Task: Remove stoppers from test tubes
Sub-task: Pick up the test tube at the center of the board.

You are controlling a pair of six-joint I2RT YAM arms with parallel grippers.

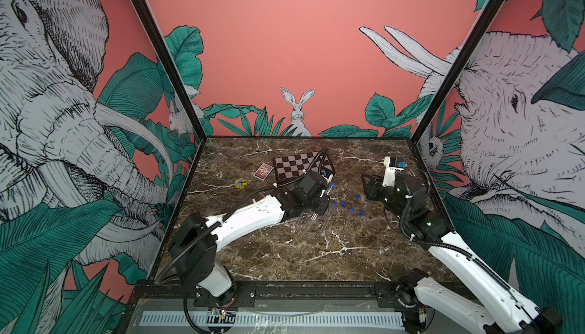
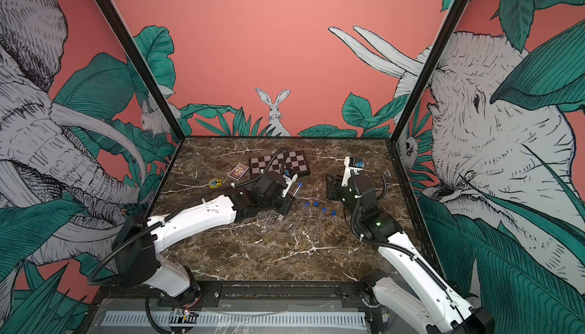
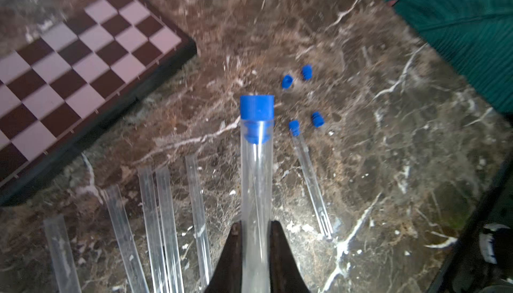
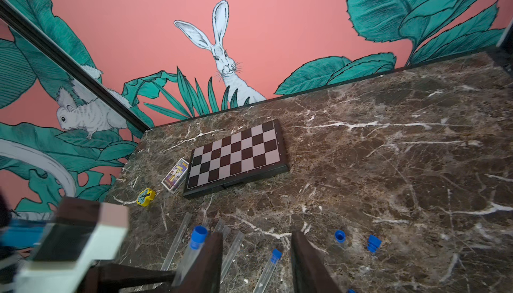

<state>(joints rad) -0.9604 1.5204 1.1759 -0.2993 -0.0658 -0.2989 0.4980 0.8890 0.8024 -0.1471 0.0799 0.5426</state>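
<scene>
Glass-clear and slick, the test tube [image 3: 255, 180] sits clamped along its shaft in the left gripper [image 3: 255, 233], above the marble table [image 3: 361, 166], blue stopper [image 3: 256, 107] seated. It looks light and brittle; the right gripper [image 4: 256, 234], jaws apart and empty, should pinch the stopper's exposed head.

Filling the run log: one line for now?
left gripper: shut on tube, stopper in | right gripper: open, empty | loose stoppers: on table
</scene>
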